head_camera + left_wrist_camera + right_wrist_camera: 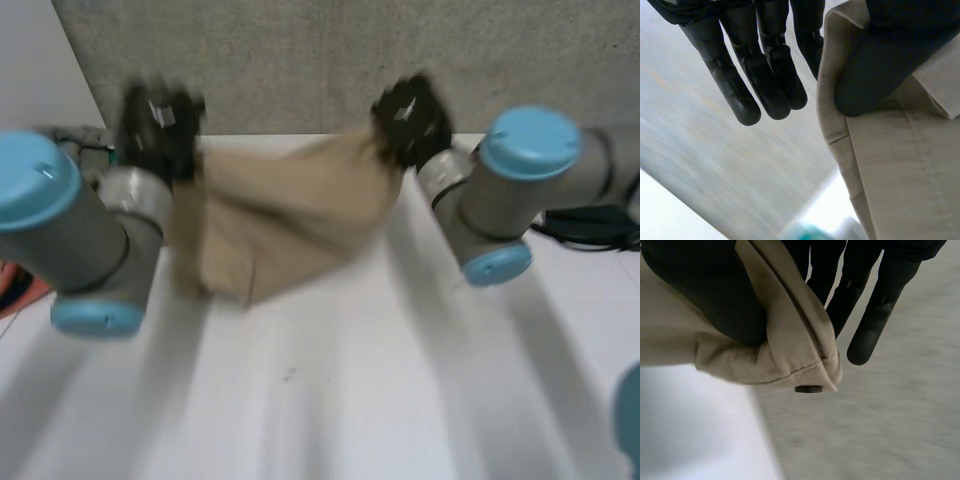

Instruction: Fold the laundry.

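A beige garment [290, 215] hangs stretched between my two hands above the far part of the white table [350, 390], its lower part sagging down to the tabletop. My left hand [155, 125] holds its upper left end. In the left wrist view the thumb [880, 65] presses the garment's hemmed edge [900, 170] against the fingers [772, 75]. My right hand [410, 120] holds the upper right end. There the thumb [715, 300] pinches a folded corner [790, 340] that carries a dark button [808, 389], with straight fingers [875, 325] behind it.
A grey wall [350, 60] rises just behind the table's far edge. Something orange [20, 290] lies off the table's left side and a dark object [590, 225] at the right. The near half of the table is bare white surface.
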You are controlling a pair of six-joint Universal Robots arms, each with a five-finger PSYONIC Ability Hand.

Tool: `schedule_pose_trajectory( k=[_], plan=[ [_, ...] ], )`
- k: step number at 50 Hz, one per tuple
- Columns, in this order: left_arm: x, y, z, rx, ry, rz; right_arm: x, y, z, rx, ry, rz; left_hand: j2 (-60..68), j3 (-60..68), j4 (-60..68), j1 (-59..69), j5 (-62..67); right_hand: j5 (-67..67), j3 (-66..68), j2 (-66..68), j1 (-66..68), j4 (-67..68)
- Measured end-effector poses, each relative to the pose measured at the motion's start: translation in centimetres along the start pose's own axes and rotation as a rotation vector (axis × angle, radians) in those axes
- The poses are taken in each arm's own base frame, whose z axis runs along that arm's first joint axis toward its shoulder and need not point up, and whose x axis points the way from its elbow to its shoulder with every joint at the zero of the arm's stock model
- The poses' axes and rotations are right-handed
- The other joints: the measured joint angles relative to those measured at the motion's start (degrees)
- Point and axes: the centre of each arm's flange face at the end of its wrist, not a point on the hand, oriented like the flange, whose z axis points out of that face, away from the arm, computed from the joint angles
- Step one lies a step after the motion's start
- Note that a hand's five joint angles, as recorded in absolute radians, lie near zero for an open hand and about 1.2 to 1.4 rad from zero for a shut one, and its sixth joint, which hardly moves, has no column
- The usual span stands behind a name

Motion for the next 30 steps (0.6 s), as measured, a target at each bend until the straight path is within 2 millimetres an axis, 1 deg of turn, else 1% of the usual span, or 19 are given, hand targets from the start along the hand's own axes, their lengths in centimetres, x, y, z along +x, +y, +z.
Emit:
schedule_pose_trajectory(
  k=[2,5,7,9,11,13,15,16,19,20,21,22,23,24,25,26,29,30],
  plan=[
    [-1.3,-2.7,0.9,0.113,-0.059,-0.032,2.4,-1.2,0.1,0.032,0.083,0.038,0.02,0.0,0.0,0.0,0.0,0.75,0.0,0.0,0.0,0.08],
    [-2.4,-6.2,0.9,0.226,-0.089,-0.092,4.8,-2.6,-0.8,0.055,0.128,0.076,0.04,0.0,0.0,0.0,0.0,1.03,0.6,0.0,0.0,0.26],
    [-2.4,-7.3,0.2,0.242,-0.07,-0.127,5.4,-3.0,-2.0,0.04,0.105,0.086,0.04,0.0,0.01,0.0,0.0,1.04,0.89,0.0,0.0,0.3],
    [-1.9,-7.6,-0.8,0.222,-0.035,-0.155,5.3,-3.0,-3.3,0.006,0.057,0.09,0.04,0.0,0.01,0.0,0.0,1.29,1.05,0.0,0.0,0.31],
    [-1.2,-7.1,-2.1,0.172,0.012,-0.172,4.8,-2.5,-5.0,-0.054,-0.013,0.091,0.04,0.0,0.01,0.0,0.0,1.34,1.07,0.0,0.0,0.31],
    [-0.1,-6.1,-3.8,0.1,0.068,-0.18,4.1,-1.8,-6.8,-0.126,-0.089,0.092,0.05,0.0,0.02,0.0,0.51,1.34,1.07,0.0,0.0,0.32],
    [1.0,-4.7,-5.8,0.012,0.132,-0.179,3.2,-0.8,-9.1,-0.219,-0.183,0.092,0.14,0.1,0.03,0.0,0.58,1.34,1.22,0.0,0.0,0.33],
    [1.3,-4.3,-6.3,-0.008,0.147,-0.177,2.9,-0.5,-9.6,-0.24,-0.202,0.093,0.14,0.11,0.04,0.0,0.58,1.34,1.22,0.0,0.0,0.33],
    [3.7,-0.9,-10.1,-0.164,0.268,-0.147,1.3,1.4,-13.1,-0.386,-0.327,0.087,0.16,0.11,0.04,0.0,0.58,1.32,1.15,-0.07,0.0,0.3],
    [4.2,-0.1,-11.0,-0.197,0.295,-0.137,0.8,2.0,-14.2,-0.428,-0.362,0.085,0.15,0.11,0.03,0.0,0.58,0.49,-0.43,-1.26,-0.23,-1.65],
    [5.0,1.1,-12.4,-0.249,0.339,-0.119,0.2,2.6,-15.6,-0.482,-0.405,0.081,0.15,0.11,0.03,0.0,0.58,-5.54,-7.21,-7.92,-3.29,-8.59],
    [5.4,1.8,-13.1,-0.278,0.362,-0.106,0.0,2.9,-16.1,-0.504,-0.422,0.078,-5.41,-5.29,-5.68,-4.64,-3.32,-12.07,-13.76,-14.6,-9.46,-15.06],
    [5.8,2.4,-13.9,-0.305,0.385,-0.093,-0.3,3.3,-17.1,-0.541,-0.446,0.075,-9.75,-9.02,-9.51,-8.45,-6.92,-22.34,-24.62,-25.85,-20.6,-24.95],
    [6.0,2.9,-14.4,-0.326,0.4,-0.082,-0.5,3.5,-17.5,-0.559,-0.456,0.073,-11.52,-11.14,-11.78,-10.97,-8.98,-28.17,-29.87,-31.08,-25.92,-31.3],
    [6.3,3.4,-14.9,-0.35,0.416,-0.066,-0.5,3.7,-17.9,-0.577,-0.462,0.072,-16.33,-15.85,-16.61,-15.17,-13.53,-34.51,-35.58,-36.62,-31.59,-37.11],
    [6.4,3.8,-15.2,-0.365,0.426,-0.052,-0.5,3.7,-18.1,-0.585,-0.46,0.071,-16.33,-15.85,-16.61,-15.17,-13.53,-38.06,-38.38,-39.36,-34.55,-39.97],
    [6.2,3.9,-15.3,-0.388,0.425,-0.02,0.3,3.4,-18.0,-0.593,-0.421,0.074,-40.38,-39.86,-41.05,-40.96,-38.14,-43.98,-44.08,-43.71,-39.51,-45.93],
    [5.8,3.6,-15.1,-0.389,0.414,-0.01,0.8,3.1,-17.8,-0.586,-0.398,0.077,-45.08,-44.65,-45.99,-44.41,-43.09,-45.31,-45.44,-44.56,-40.64,-47.39]
  ],
)
